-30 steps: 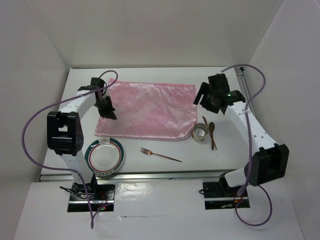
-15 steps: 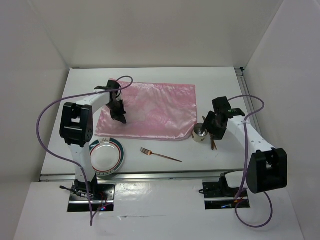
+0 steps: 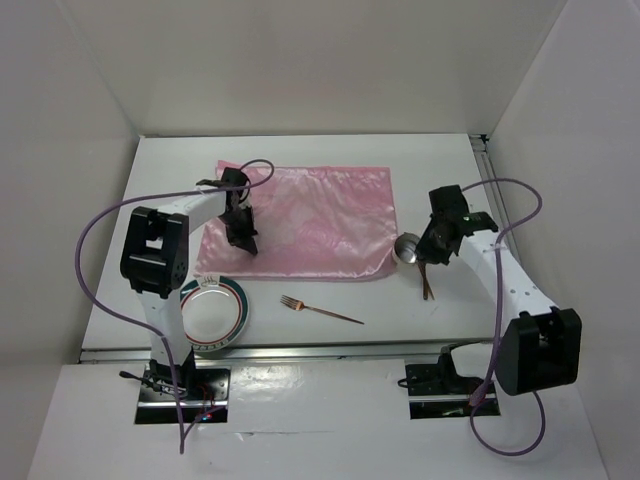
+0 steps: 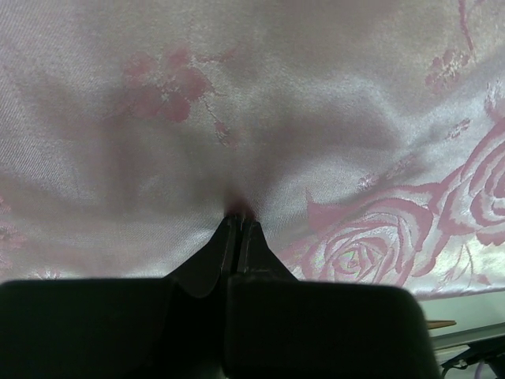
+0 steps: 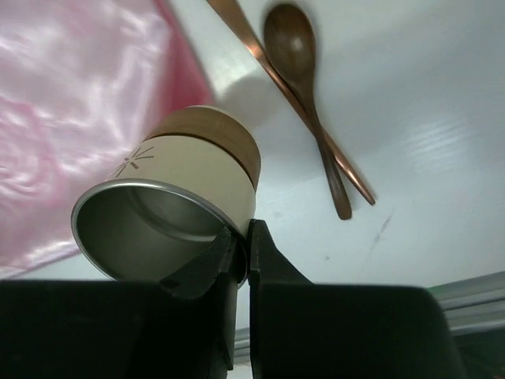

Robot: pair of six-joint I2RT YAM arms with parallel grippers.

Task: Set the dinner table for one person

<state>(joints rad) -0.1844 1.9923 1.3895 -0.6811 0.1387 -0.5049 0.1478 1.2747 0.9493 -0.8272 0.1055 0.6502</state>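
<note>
My left gripper (image 3: pixel 243 236) (image 4: pixel 239 219) is shut, its tips pressing down on the pink rose-patterned cloth (image 3: pixel 310 220) (image 4: pixel 252 103), near the cloth's left edge on the white dinner table (image 3: pixel 440 165). My right gripper (image 3: pixel 424 250) (image 5: pixel 245 227) is shut on the rim of a cream cup (image 3: pixel 408 247) (image 5: pixel 193 181) with a steel inside. One finger is inside the cup and one outside, and the cup is tilted at the cloth's right edge. A wooden spoon (image 5: pixel 293 47) and a copper utensil (image 5: pixel 260 59) lie crossed just beyond it.
A green-rimmed plate (image 3: pixel 212 315) sits at the near left by the left arm's base. A copper fork (image 3: pixel 321 310) lies near the front edge. The spoon and copper utensil (image 3: pixel 426 281) rest below the cup. An aluminium rail (image 3: pixel 300 349) runs along the near edge.
My right arm came down from the far right to the cup and closed on its rim, tipping the cup. My left gripper came down and to the right onto the cloth's left side, still shut.
</note>
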